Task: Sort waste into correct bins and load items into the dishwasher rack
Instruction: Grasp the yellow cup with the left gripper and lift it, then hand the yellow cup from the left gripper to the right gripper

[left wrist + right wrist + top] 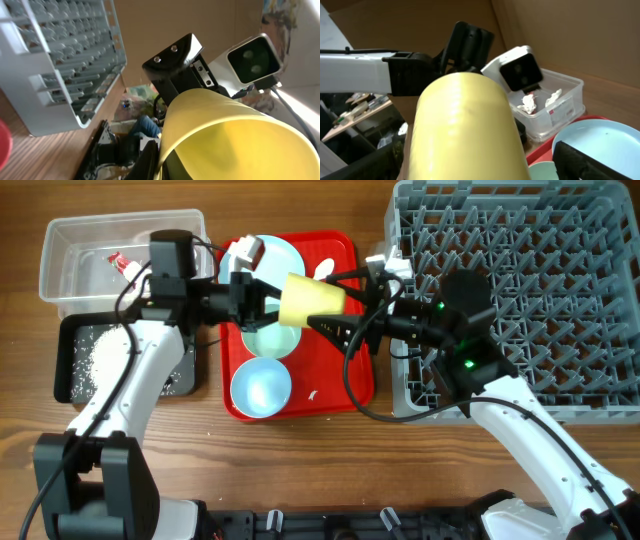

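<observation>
A small yellow cup (312,300) hangs on its side above the red serving tray (350,385), between my two grippers. My left gripper (265,300) is shut on its left end; the left wrist view looks into the cup (240,145), with a black finger by the rim. My right gripper (335,305) is open, and its fingers straddle the cup (465,130) with a gap on the right side. The pale blue plate (285,255) and two bowls (262,385) (268,340) lie on the tray. The grey dishwasher rack (520,280) stands at the right.
A clear tub (70,250) at the back left holds a red-and-white wrapper (120,262) and crumpled white paper (527,102). A black tray (75,330) in front of it holds loose rice (100,360). A white spoon (325,270) lies on the red tray.
</observation>
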`<action>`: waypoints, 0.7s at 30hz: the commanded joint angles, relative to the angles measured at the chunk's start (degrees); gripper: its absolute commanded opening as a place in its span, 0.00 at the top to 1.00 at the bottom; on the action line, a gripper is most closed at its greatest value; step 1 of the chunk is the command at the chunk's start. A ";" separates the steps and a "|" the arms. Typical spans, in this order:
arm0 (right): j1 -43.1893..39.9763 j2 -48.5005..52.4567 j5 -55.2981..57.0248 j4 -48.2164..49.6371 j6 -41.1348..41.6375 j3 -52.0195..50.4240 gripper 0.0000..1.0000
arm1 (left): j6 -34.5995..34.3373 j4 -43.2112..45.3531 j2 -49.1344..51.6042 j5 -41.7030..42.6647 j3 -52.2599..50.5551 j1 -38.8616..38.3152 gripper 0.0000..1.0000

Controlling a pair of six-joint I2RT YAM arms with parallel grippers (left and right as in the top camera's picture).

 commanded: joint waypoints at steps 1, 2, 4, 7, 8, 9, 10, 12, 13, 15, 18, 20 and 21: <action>1.18 0.63 -1.51 2.05 0.72 0.98 0.11 | -0.44 0.20 -1.05 1.73 0.68 -1.27 0.96; 1.29 0.63 -1.68 2.89 1.44 0.98 0.12 | -0.02 0.20 -1.05 1.70 0.68 -1.31 0.96; 1.29 0.63 -2.95 4.39 1.42 0.98 0.16 | -0.04 0.20 -1.05 1.03 0.68 -1.33 0.96; 1.29 0.63 -3.39 4.61 1.44 0.98 0.22 | -0.04 0.20 -1.05 0.15 0.68 -1.33 0.96; 1.29 0.63 -3.58 4.37 1.44 0.98 0.24 | -0.04 0.20 -1.05 -0.04 0.68 -1.33 0.96; 1.29 0.63 -3.89 4.20 1.44 0.98 0.25 | -0.04 0.22 -1.05 -0.24 0.68 -1.33 0.96; 1.29 0.63 -4.02 4.02 1.44 0.98 0.25 | -0.04 0.20 -1.05 -0.48 0.68 -1.33 0.96; 1.29 0.63 -4.02 3.28 1.44 0.98 0.25 | -0.07 0.22 -1.05 -0.85 0.68 -1.33 0.96; 1.29 0.63 -4.02 2.93 1.46 0.98 0.25 | -0.07 0.22 -1.05 -0.87 0.68 -1.33 0.96; 1.29 0.66 -3.98 2.14 1.44 0.98 0.17 | -0.07 0.20 -1.05 -0.85 0.68 -1.33 0.96; 1.29 0.66 -3.93 0.59 1.16 0.98 0.14 | -0.09 0.20 -1.05 -0.83 0.68 -1.33 0.96; 1.29 0.66 -3.96 -0.59 0.37 0.98 0.14 | -0.09 0.20 -1.05 -0.83 0.68 -1.33 0.96; 1.29 0.66 -3.96 -1.20 -0.35 0.98 0.14 | -0.09 0.20 -1.05 -0.83 0.68 -1.33 0.96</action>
